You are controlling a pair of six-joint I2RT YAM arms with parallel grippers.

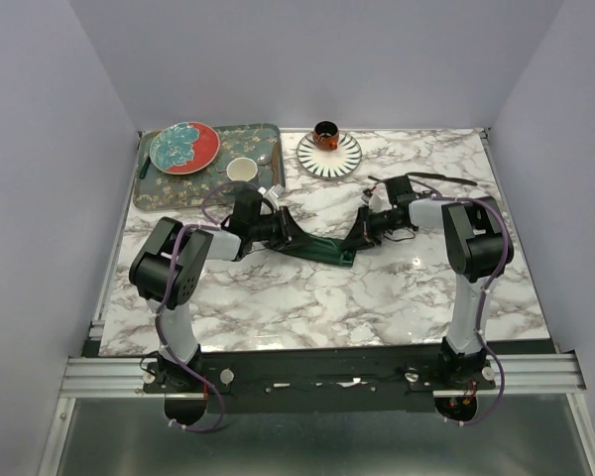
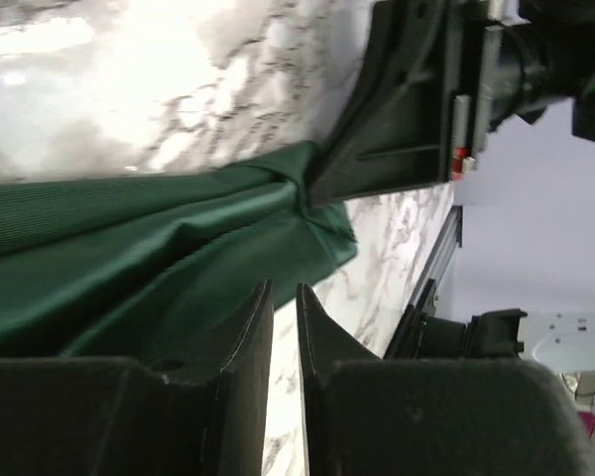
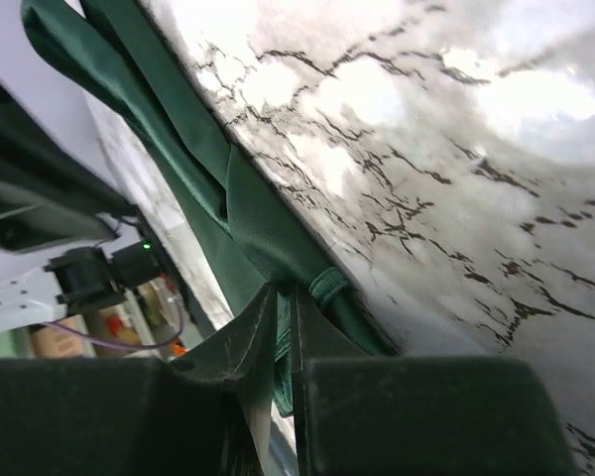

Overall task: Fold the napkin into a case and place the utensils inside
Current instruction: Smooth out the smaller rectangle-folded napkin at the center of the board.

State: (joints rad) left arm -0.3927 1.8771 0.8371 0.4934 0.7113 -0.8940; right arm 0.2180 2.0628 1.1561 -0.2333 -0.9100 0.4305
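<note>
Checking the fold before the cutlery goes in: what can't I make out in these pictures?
Napkin fold layers: top view, too small, ends covered by left pincer and right pincer.
Napkin's near end: left wrist view, hidden behind the left pincer's finger.
Fork and knife: not identifiable in any view.

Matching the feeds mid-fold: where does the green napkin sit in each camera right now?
Top external: the napkin is a dark strip at mid-table.
Left wrist: the napkin fills the left and centre of the picture.
Right wrist: the napkin runs from the upper left down into the right gripper, which pinches it.
Shared landmark: the marble tabletop.
</note>
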